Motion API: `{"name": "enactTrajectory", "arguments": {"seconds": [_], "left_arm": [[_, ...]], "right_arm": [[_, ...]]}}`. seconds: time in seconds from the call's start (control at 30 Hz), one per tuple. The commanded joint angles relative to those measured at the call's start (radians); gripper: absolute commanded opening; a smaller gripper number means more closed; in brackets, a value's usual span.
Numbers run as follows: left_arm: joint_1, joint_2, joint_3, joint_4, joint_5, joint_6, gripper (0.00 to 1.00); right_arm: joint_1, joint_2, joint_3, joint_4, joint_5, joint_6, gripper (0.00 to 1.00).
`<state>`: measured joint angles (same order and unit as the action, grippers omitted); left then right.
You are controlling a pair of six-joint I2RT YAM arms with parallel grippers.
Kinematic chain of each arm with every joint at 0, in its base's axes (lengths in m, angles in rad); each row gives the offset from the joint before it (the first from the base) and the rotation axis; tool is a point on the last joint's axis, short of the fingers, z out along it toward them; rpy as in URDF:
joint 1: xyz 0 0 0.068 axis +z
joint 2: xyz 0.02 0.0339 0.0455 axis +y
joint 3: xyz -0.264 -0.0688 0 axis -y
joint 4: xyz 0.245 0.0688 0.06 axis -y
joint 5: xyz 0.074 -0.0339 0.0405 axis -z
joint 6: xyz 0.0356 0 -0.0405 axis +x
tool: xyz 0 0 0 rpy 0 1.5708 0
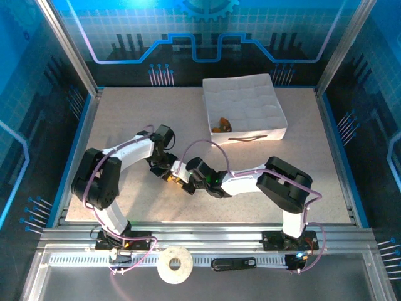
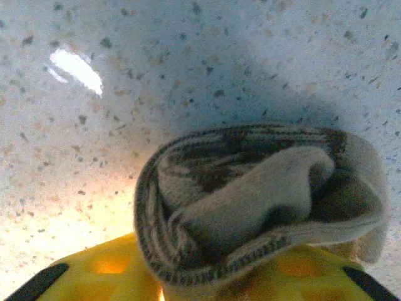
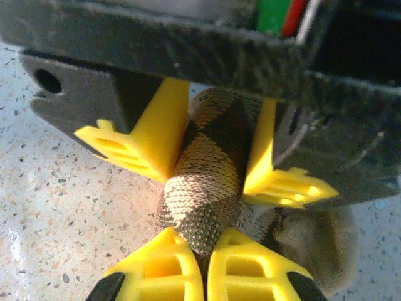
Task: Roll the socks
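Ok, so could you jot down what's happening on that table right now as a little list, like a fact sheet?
setting: speckled table, two arms meeting near its middle
item being worked: brown-and-beige argyle sock, bunched into a roll
right end effector: shut on the sock
left end effector: fingers either side of the same sock; grip unclear
white quilted box: far right of the table, holds a small orange-brown item, too small to identify

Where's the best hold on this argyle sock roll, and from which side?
Straddle the tight rolled middle of the argyle sock, fingers on its two long sides, coming from the end opposite the right gripper, which pinches the near end. It's a firm tube there.
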<state>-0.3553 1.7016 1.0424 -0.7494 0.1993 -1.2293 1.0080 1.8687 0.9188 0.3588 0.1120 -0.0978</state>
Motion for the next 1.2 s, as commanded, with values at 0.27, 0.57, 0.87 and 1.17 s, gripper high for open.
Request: {"name": "enactTrajectory", "arguments": {"seconds": [0.27, 0.57, 0.87, 1.17], "left_arm": [[0.032, -0.179, -0.048, 0.01, 0.029, -0.077, 0.71], [0.038, -0.188, -0.094, 0.106, 0.011, -0.076, 0.73], [0.023, -0.087, -0.072, 0.16, -0.022, 0.008, 0.64], [-0.041, 0.061, -0.01, 0.126, -0.129, 0.079, 0.59]], "right_arm": [[-0.133, 0.084, -0.007, -0.173, -0.236, 0.207, 0.0], [-0.205, 0.137, 0.002, -0.21, -0.393, 0.306, 0.0], [-0.287, 0.189, 0.005, -0.205, -0.518, 0.473, 0.0], [-0.343, 0.21, 0.018, -0.223, -0.578, 0.578, 0.0]]}}
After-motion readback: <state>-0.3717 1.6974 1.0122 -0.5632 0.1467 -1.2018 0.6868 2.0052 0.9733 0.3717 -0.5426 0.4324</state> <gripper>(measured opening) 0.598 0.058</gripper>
